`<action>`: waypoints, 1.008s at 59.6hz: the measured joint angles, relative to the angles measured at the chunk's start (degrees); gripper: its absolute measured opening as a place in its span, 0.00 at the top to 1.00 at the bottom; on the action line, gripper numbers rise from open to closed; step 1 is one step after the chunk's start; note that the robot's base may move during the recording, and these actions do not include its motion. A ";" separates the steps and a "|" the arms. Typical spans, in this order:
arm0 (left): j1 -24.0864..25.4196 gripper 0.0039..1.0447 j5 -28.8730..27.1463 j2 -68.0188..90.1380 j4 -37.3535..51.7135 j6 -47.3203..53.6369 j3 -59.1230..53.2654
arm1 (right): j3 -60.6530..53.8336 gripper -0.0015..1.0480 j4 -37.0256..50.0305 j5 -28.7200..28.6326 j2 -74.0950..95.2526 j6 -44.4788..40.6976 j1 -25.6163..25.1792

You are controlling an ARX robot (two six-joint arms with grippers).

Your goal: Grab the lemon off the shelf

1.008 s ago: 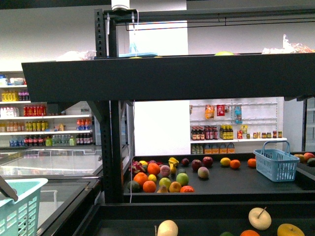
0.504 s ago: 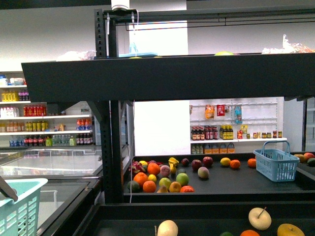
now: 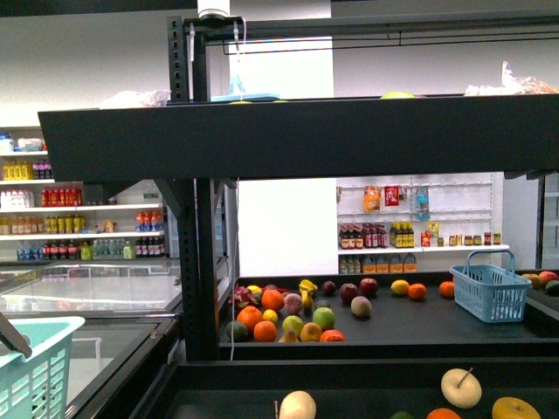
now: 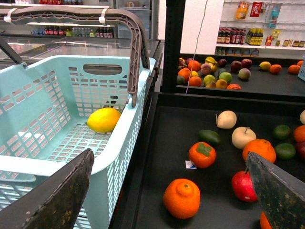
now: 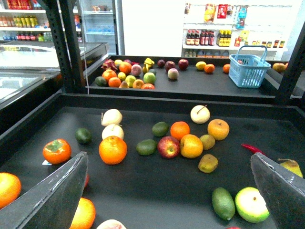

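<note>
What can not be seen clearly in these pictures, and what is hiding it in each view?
- Front view: both arms are out of frame; the near tray of the shelf is cut off by the bottom edge, showing only a few fruit tops.
- Front view: items on the top tier are hidden behind its dark front panel.
- Left wrist view: the lemon lies in the light blue basket, partly behind its wall.
- Both wrist views: only the fingers' tips show; the grippers' bodies are outside the frame.
</note>
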 joint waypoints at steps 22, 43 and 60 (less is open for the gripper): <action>0.00 0.07 0.02 0.00 0.00 0.00 0.00 | 0.00 0.02 0.00 0.00 0.00 0.00 0.00; 0.00 0.07 0.02 0.00 0.00 0.00 0.00 | 0.00 0.02 0.00 0.00 0.00 0.02 0.00; 0.00 0.07 0.02 0.00 0.00 0.00 0.00 | 0.00 0.02 0.00 0.00 0.00 0.02 0.00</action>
